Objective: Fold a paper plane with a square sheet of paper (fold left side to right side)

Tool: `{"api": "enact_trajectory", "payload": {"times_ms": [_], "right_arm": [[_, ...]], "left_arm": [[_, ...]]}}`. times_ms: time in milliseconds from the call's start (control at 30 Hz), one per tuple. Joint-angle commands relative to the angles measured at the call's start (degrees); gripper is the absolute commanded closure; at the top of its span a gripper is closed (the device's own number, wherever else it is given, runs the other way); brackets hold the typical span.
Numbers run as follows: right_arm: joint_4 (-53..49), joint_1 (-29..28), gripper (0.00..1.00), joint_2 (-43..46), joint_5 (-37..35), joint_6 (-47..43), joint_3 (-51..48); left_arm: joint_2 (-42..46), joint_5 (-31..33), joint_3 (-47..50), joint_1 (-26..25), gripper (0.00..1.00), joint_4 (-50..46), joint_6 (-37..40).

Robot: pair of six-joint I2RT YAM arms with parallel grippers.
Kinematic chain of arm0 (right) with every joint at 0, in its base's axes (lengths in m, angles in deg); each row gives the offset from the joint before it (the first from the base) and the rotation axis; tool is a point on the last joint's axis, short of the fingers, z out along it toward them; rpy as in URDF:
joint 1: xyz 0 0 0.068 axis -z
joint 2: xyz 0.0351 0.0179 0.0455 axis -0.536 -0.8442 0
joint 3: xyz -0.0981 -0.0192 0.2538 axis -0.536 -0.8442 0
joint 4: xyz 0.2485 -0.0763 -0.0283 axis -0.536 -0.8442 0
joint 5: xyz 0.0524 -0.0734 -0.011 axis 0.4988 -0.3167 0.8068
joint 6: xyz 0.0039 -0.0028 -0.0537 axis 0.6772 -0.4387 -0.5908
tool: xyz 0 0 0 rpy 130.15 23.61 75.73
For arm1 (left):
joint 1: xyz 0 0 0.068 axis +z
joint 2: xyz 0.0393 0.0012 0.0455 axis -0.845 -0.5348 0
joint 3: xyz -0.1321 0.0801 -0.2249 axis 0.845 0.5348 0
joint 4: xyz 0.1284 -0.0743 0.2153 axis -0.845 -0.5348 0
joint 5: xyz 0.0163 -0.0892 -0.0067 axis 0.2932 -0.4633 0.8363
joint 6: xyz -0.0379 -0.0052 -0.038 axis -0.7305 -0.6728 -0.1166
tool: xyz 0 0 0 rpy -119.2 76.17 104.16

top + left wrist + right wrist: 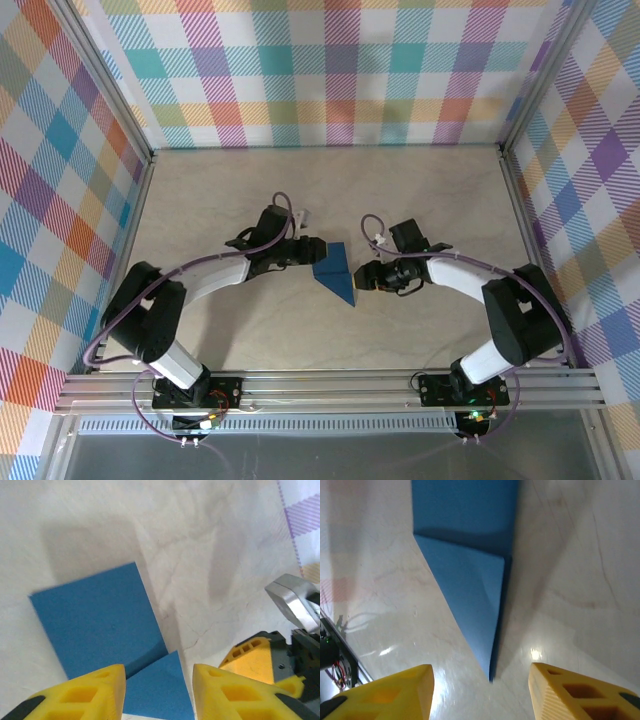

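The blue paper [335,272] lies flat on the bench [330,190] between both hands, its point toward the right hand [480,677], its wide end under the left hand [159,680], both with fingers apart and empty.

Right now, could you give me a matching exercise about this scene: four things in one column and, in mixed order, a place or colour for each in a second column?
Column A
1. left gripper
2. right gripper
3. sheet of paper
4. back wall

Column B
a. checked in many colours
b. dark blue, folded, lying flat on the table
c. open, at the sheet's left side
d. open, at the sheet's right side

Pairs: 1-c, 2-d, 3-b, 4-a
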Motion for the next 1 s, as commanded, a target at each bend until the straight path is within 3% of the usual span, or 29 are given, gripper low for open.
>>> {"api": "enact_trajectory", "payload": {"times_ms": [0, 200, 500, 967], "right_arm": [[5.8, 0.0, 0.45, -3.8, 1.7, -2.4, 3.2], [6.8, 0.0, 0.45, -9.0, 2.2, -2.8, 6.4], [8.6, 0.0, 0.44, -7.7, 1.0, -1.6, 3.3], [9.2, 0.0, 0.44, -6.2, 1.2, -0.7, 1.0]], "left_arm": [[2.2, 1.9, 3.3, 1.9, 0.58, -0.7, 1.6], [0.0, -1.3, 4.4, 4.0, 0.58, 0.1, 0.3], [-9.5, -7.4, 1.6, 4.2, 0.59, 3.6, -2.4], [-14.1, -10.4, -0.2, 4.1, 0.67, 6.6, -4.5]]}}
